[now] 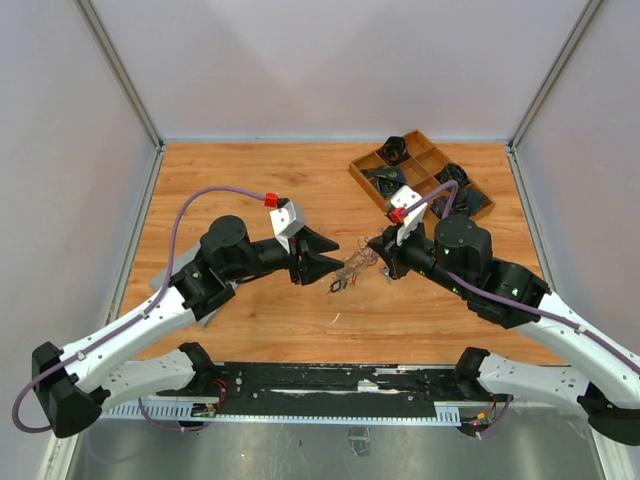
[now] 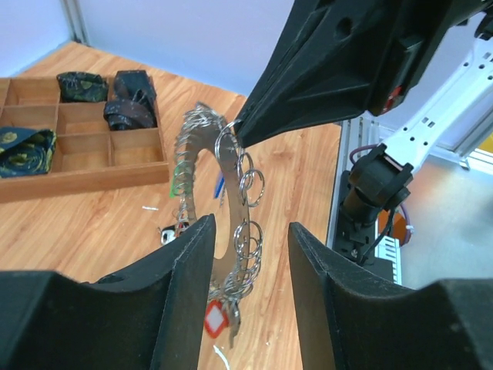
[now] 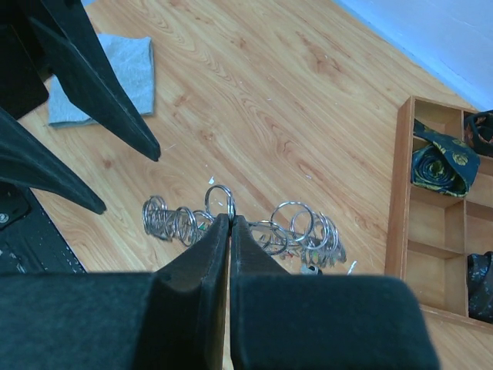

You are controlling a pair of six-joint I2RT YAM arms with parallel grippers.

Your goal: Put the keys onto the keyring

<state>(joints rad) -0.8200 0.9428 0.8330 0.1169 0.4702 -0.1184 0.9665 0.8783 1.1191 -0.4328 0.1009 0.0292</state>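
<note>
The right end effector (image 3: 230,220) is clenched on the keyring (image 2: 226,220), holding it upright over the wooden counter (image 1: 250,180). The left end effector (image 2: 250,223) is released, just short of the ring without touching it.

Silver keyring (image 2: 228,216); red-tagged key (image 2: 214,317); tan wooden tray (image 2: 85,181); grey cloth (image 3: 115,73); navy gold-patterned fabric (image 3: 439,162)

Keyring (image 1: 356,266) hemmed between left pincer (image 1: 337,266), right pincer (image 1: 380,262); tray (image 1: 362,182) behind right.

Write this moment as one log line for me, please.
right end effector: shut on large silver metal keyring | left end effector: open, fingers just short of that keyring, not gripping
</note>
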